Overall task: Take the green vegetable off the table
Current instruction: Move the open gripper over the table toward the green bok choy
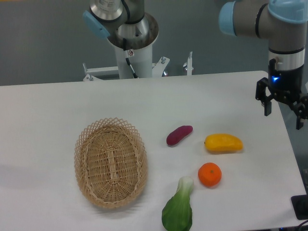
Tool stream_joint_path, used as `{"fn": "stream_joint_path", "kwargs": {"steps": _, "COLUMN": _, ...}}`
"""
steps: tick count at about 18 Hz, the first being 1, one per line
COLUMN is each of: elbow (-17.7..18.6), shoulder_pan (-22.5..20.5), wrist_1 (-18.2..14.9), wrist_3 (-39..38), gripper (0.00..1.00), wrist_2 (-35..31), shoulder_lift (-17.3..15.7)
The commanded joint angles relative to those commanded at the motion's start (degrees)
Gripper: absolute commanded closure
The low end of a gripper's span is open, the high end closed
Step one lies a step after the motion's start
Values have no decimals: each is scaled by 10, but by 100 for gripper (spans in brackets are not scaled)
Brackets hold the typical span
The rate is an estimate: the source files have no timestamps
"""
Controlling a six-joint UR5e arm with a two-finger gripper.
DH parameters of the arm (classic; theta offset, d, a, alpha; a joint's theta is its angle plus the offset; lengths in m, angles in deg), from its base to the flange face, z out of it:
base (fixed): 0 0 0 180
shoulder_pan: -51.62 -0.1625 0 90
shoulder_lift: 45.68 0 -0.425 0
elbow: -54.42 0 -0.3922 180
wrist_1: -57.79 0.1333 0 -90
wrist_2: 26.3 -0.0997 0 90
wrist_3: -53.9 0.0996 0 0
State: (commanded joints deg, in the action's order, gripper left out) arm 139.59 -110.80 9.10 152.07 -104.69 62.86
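We see the pale-stemmed, dark-leafed green vegetable lying at the near edge of the white table; our black two-finger gripper hangs spread and unloaded over the right edge.

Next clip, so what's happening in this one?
Nothing is being handled yet. The robot's claw hangs open and empty above the right edge of the table, far from the green vegetable, which lies near the front edge beside the orange. A purple vegetable, a yellow fruit and an empty wicker basket also sit untouched.
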Motion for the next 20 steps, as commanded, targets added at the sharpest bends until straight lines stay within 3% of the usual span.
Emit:
{"fn": "stream_joint_path", "kwargs": {"steps": 9, "elbow": 20, "shoulder_pan": 5, "wrist_1": 18, "wrist_3": -2, "gripper": 0, "wrist_2": 19, "shoulder_lift": 0}}
{"fn": "stream_joint_path", "kwargs": {"steps": 11, "elbow": 27, "shoulder_pan": 9, "wrist_1": 27, "wrist_3": -51, "gripper": 0, "wrist_2": 18, "shoulder_lift": 1}}
{"fn": "stream_joint_path", "kwargs": {"steps": 15, "elbow": 27, "shoulder_pan": 39, "wrist_1": 32, "wrist_3": -230, "gripper": 0, "wrist_2": 17, "shoulder_lift": 13}}
{"fn": "stream_joint_path", "kwargs": {"steps": 20, "elbow": 29, "shoulder_pan": 80, "wrist_1": 31, "wrist_3": -291, "gripper": 0, "wrist_2": 10, "shoulder_lift": 39}}
